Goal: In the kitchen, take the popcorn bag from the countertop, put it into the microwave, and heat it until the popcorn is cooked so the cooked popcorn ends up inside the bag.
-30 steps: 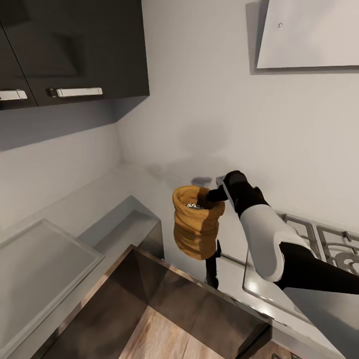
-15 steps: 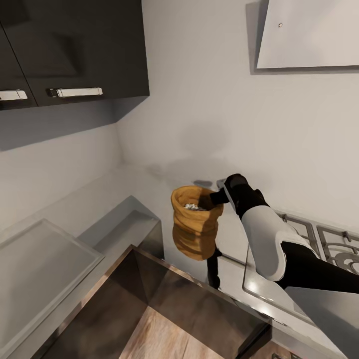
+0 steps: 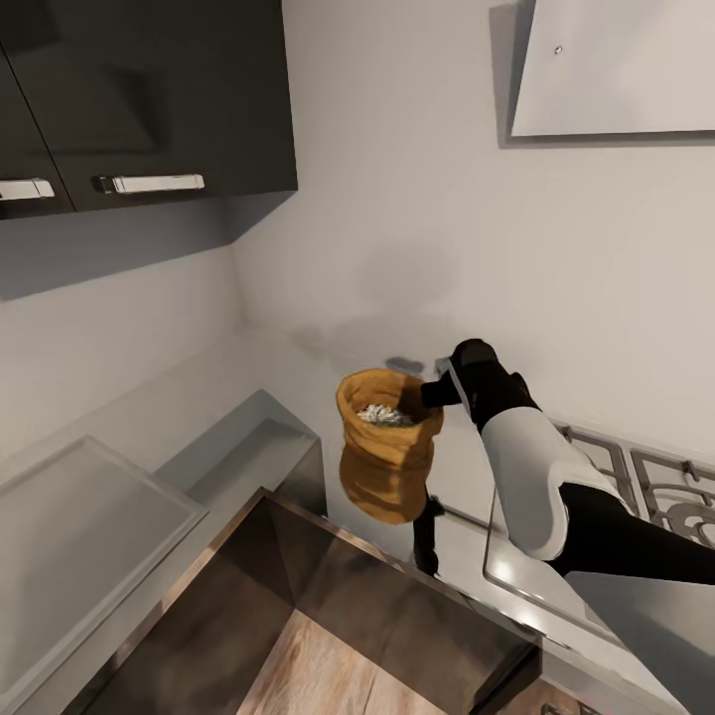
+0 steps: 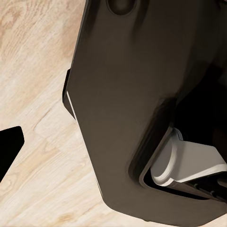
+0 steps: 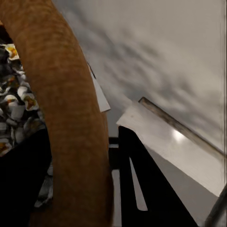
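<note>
The tan-brown popcorn bag [image 3: 389, 427] hangs just above the glossy countertop [image 3: 288, 372], which mirrors it below. Whitish popcorn [image 3: 382, 414] shows in its open mouth. My right gripper [image 3: 429, 392] is shut on the bag's thick rolled rim [image 5: 71, 142], on the side nearest the hob. One finger [image 5: 142, 189] sits outside the rim and the other inside, beside the kernels [image 5: 19, 113]. The left wrist view shows only my dark body [image 4: 142, 94] and plank floor [image 4: 33, 56]. The microwave's door and dials are out of view.
A pale flat-topped box [image 3: 79, 526] stands on the counter at the left; I cannot tell what it is. A steel gas hob [image 3: 636, 477] lies right of the bag. Dark wall cabinets [image 3: 149, 99] and a hood [image 3: 616, 70] hang above.
The bag has shifted slightly left and tipped its mouth toward the camera, so more kernels show. The right gripper stays shut on the rim.
</note>
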`<state>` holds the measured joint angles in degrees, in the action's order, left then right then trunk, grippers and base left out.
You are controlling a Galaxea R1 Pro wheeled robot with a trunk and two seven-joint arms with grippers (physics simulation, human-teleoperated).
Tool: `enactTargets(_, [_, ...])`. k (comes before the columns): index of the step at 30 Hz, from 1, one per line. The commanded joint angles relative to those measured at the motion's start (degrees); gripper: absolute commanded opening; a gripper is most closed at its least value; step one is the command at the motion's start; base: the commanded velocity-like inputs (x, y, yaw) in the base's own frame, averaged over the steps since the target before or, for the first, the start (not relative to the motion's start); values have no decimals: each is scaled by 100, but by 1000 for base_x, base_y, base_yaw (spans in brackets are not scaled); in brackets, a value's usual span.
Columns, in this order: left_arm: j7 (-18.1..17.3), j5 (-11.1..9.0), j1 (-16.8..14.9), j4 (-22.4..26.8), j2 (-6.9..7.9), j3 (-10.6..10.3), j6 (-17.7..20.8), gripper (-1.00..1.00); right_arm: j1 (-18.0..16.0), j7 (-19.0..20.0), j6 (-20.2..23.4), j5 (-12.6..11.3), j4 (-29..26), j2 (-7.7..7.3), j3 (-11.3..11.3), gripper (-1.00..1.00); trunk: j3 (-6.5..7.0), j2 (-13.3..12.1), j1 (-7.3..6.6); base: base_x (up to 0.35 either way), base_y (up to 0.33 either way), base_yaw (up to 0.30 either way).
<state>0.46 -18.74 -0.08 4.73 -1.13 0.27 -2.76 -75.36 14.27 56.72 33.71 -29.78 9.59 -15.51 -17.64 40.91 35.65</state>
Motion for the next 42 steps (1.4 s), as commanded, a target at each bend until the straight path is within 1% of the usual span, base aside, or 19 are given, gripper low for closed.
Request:
enactTargets(1, [4, -25, -1, 2, -1, 0, -14, 100, -5, 39, 171, 40, -109, 17, -47, -100, -7, 6, 1, 0, 0, 0])
enactTargets(2, [6, -25, -1, 2, -1, 0, -14, 100, -5, 44, 320, 39, -190, 23, -45, -100, -7, 6, 1, 0, 0, 0])
enactTargets(5, [7, -25, -1, 2, -1, 0, -14, 100, -5, 48, 328, 38, -384, 41, -41, -100, -7, 6, 1, 0, 0, 0])
enactTargets(7, [5, -25, -1, 2, -1, 2, -14, 100, -5, 52, 328, 37, -652, 41, -40, -100, -7, 6, 1, 0, 0, 0])
enactTargets(11, [7, -25, -1, 2, -1, 0, -14, 100, -5, 67, 328, 16, -768, 41, -33, -100, -7, 6, 1, 0, 0, 0])
enactTargets(12, [7, -25, -1, 2, -1, 0, -14, 100, -5, 72, 328, -60, -775, 32, -32, -100, -7, 6, 1, 0, 0, 0])
enactTargets(13, [7, -25, -3, 2, -1, 0, -14, 100, -5, 71, 328, -304, -780, 9, -32, -100, -7, 6, 1, 0, 0, 0])
enactTargets(14, [7, -25, -2, 2, -1, 2, -14, 100, -5, 67, 328, -444, -783, 0, -32, -100, -7, 6, 1, 0, 0, 0])
enactTargets(16, [7, -25, -1, 2, -1, 0, -14, 100, -5, 60, 328, -541, -838, -6, -31, -100, -7, 6, 1, 0, 0, 0])
enactTargets(18, [7, -25, -1, 2, -1, 0, -14, 100, -5, 52, 328, -583, -885, -9, -25, -100, -7, 6, 1, 0, 0, 0])
enactTargets(24, [6, -18, -1, 6, -15, -14, -52, 100, -5, 21, 328, -582, -897, -9, -2, -100, -7, 6, 1, -38, 0, 0])
enactTargets(29, [12, -24, -1, 2, -19, 8, -83, 100, -5, 12, 328, -568, -898, -34, 28, -100, -7, 6, 1, -322, 0, 0])
enactTargets(42, [15, -25, -1, -5, -28, 5, -84, 100, -5, 21, 328, -550, -898, -33, 58, -100, -7, 6, 1, -346, 0, 0])
